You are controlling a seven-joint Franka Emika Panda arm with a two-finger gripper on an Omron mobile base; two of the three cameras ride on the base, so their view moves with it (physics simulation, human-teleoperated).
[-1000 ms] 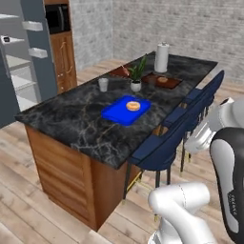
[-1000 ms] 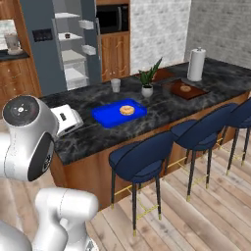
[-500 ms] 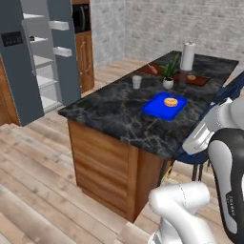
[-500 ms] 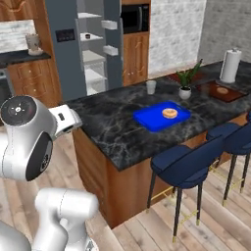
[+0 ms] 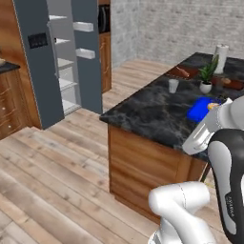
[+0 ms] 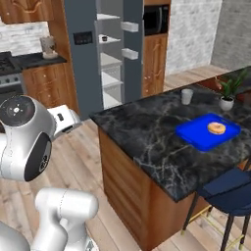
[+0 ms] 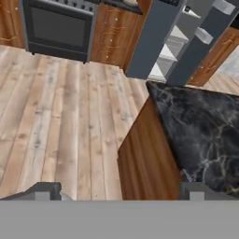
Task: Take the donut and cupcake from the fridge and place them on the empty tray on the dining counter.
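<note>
The pincer (image 7: 119, 190) is released, its two dark fingertips (image 7: 44, 190) stand wide apart with nothing between them; in the hand view it looks down over the wooden floor (image 7: 60, 116) and the near corner of the tabletop (image 7: 200, 126), not over any task thing.

The blue tray (image 6: 208, 131) lies on the black marble tabletop (image 6: 147, 132), towards its far right part and near the edge where the dark blue stool (image 6: 230, 193) stands; the donut (image 6: 216, 128) lies inside the tray, near its right end; both are well apart from the pincer. In the left base view the tray (image 5: 199, 108) is partly hidden behind the white arm.

The fridge (image 6: 105, 54) stands open beyond the near end of the tabletop, its white shelves visible; on an upper shelf sits a small dark thing, probably the cupcake (image 6: 104, 38), too small to tell surely; it is also far from the pincer.

A white cup (image 6: 187, 96) and a potted plant (image 6: 228, 90) stand on the tabletop behind the tray.
</note>
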